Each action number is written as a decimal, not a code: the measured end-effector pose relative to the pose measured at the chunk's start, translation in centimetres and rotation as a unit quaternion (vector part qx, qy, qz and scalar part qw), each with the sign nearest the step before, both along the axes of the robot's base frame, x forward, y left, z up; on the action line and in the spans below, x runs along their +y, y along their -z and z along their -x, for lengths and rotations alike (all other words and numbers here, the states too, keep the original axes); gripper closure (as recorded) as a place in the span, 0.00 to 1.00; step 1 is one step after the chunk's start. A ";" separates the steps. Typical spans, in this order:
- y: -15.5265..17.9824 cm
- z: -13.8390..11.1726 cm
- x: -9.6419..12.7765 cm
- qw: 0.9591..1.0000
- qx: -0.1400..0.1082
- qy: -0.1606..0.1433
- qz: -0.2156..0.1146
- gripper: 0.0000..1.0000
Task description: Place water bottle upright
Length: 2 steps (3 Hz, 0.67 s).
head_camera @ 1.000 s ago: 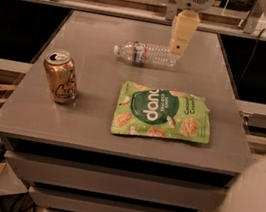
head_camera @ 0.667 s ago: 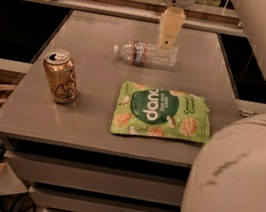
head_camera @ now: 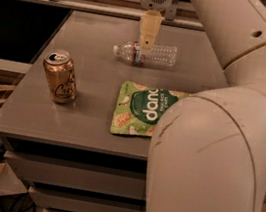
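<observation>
Water bottle (head_camera: 156, 56) lying on its side, far centre of surface (head_camera: 86, 113), cap leftward; gripper (head_camera: 146, 43) just above its label band, empty, open or closed indiscernible; likely light, crushable and slick, best grasped at the ribbed body.

Water bottle (head_camera: 151, 55) lying on table (head_camera: 80, 119); end effector (head_camera: 144, 45) over its label band. Can (head_camera: 60, 76) front-left of it, snack bag (head_camera: 142, 110) before it.

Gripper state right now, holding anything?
Gripper: at the label band of the clear ribbed plastic water bottle, which lies on its side on the grey table; holding nothing, but open or closed cannot be told.
</observation>
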State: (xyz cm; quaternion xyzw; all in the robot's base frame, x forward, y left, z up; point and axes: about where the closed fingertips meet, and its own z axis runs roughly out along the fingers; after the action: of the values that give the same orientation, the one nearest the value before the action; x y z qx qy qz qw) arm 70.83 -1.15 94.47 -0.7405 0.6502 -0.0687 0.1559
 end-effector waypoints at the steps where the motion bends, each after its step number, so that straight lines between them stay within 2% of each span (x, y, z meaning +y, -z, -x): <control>1: 2.9 -0.9 1.0 1.000 0.016 0.011 0.006 0.00; 2: 6.3 -1.4 0.8 0.998 0.045 0.039 0.003 0.00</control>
State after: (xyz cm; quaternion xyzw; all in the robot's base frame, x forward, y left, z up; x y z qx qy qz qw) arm 72.21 -0.32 88.13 -0.7173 0.6847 -0.0437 0.1216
